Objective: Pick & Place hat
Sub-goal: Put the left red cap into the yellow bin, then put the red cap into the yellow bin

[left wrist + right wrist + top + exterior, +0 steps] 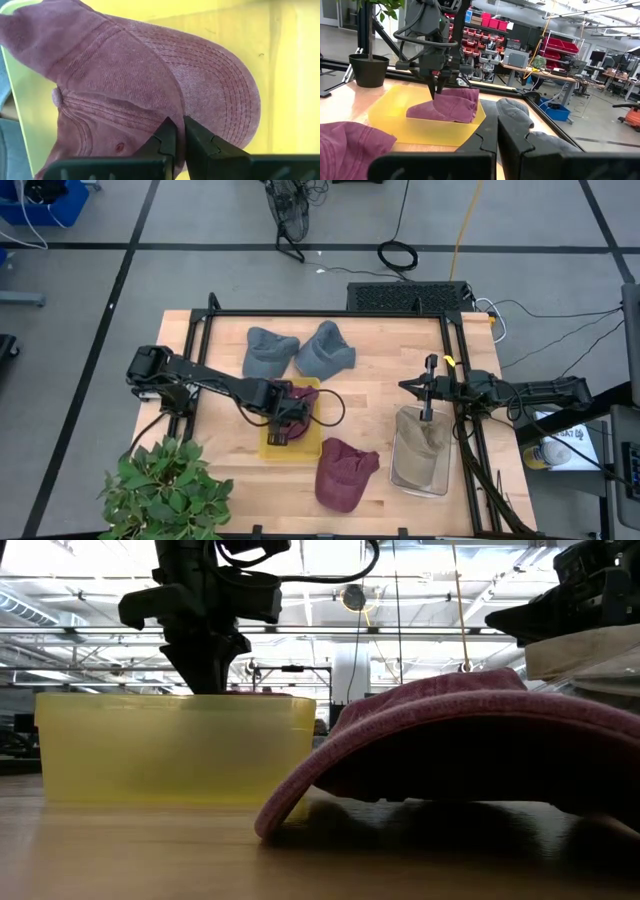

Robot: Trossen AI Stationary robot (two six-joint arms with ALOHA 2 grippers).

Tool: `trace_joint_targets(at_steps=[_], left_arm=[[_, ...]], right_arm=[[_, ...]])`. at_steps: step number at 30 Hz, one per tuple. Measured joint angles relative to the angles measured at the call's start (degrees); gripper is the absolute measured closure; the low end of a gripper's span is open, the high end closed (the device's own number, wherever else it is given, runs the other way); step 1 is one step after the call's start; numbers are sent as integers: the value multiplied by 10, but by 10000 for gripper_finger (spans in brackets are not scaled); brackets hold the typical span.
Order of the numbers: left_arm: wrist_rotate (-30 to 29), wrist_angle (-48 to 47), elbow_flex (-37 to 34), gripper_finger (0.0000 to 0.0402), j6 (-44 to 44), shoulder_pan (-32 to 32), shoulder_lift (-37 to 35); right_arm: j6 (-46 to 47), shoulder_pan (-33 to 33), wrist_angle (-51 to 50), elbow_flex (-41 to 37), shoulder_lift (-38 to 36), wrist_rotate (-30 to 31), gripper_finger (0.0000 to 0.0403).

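A maroon hat (303, 395) lies in the yellow tray (305, 442) at the table's middle; it also shows in the left wrist view (150, 65). My left gripper (284, 420) points down into the tray, shut on this hat at its near end (436, 92). A second maroon hat (345, 473) rests on the table in front of the tray, brim down (480, 730). My right gripper (425, 390) is shut and empty (497, 135), waiting above the right side of the table. My left gripper pinches the maroon hat between its two fingers at the seam where the crown meets the brim (177, 112). The fingers (434, 82) come from above, pointing down. The hat rests in the tray (395, 107); it is slack and not lifted.
Two grey hats (270, 352) (325, 350) lie on the table behind the tray. A clear container (420, 480) holding a beige hat (420, 442) stands at the right, below my right gripper. A potted plant (170, 490) stands at the near left corner. A black frame edges the table.
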Motion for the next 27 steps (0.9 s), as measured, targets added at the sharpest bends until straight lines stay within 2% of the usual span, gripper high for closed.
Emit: trace_joint_targets(at_steps=[4,11,15,17,21,27], left_arm=[[14,0,0,340,-16,2,0],[12,0,0,224,-32,-1,0],[-33,-7,9,173,6,-1,0],[-39,-3,24,160,36,-2,-1],[-49,4,62,154,41,-14,-1],[-26,172,86,157,44,-29,-1]], right_arm=[[-8,0,0,0,0,0,403],[-1,0,0,0,0,0,403],[-3,0,0,0,0,0,403],[-6,0,0,0,0,0,403],[-7,0,0,0,0,0,403],[-7,0,0,0,0,0,403]])
